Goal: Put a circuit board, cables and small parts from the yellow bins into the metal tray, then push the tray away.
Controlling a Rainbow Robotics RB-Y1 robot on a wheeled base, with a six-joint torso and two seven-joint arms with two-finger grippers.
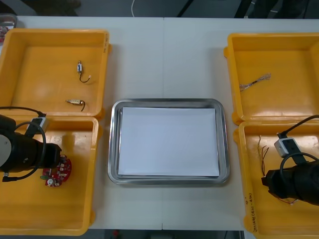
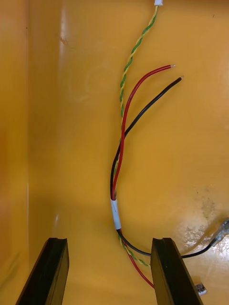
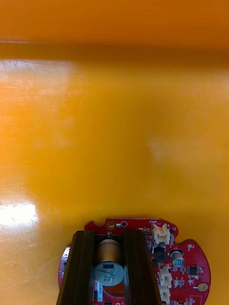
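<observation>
Tray (image 1: 168,102): it is set at the middle of the surface (image 1: 164,59), shiny at the rim and white inside. Nothing has been placed in it yet.

Left claw (image 3: 109,237): it is lowered into the nearer bin (image 1: 79,209) left of the tray. In the left wrist view the two fingers (image 3: 82,267) are seen closed to a narrow gap, with a round metal can on the board (image 3: 186,267) clamped between them. The board is red and round, and it is seen lying flat on the bin floor, on the side of the bin towards the tray.

Right claw (image 2: 109,243): it is lowered into the nearer bin (image 1: 271,132) right of the tray. Its fingers are spread wide and nothing is gripped. A bundle of cables (image 2: 125,138) is laid on the bin floor: one red, one black, and one twisted green and yellow, bound by a white band just ahead of the fingertips. The bundle runs into the gap between the fingers, closer to one finger than to the other. It cannot be told whether that finger touches it.

Farther bin (image 1: 45,74) left of the tray: two small metal parts (image 1: 79,68) are noted, well apart from each other.

Farther bin (image 1: 284,59) right of the tray: one thin cable (image 1: 255,81) is noted on the side nearest the tray.
</observation>
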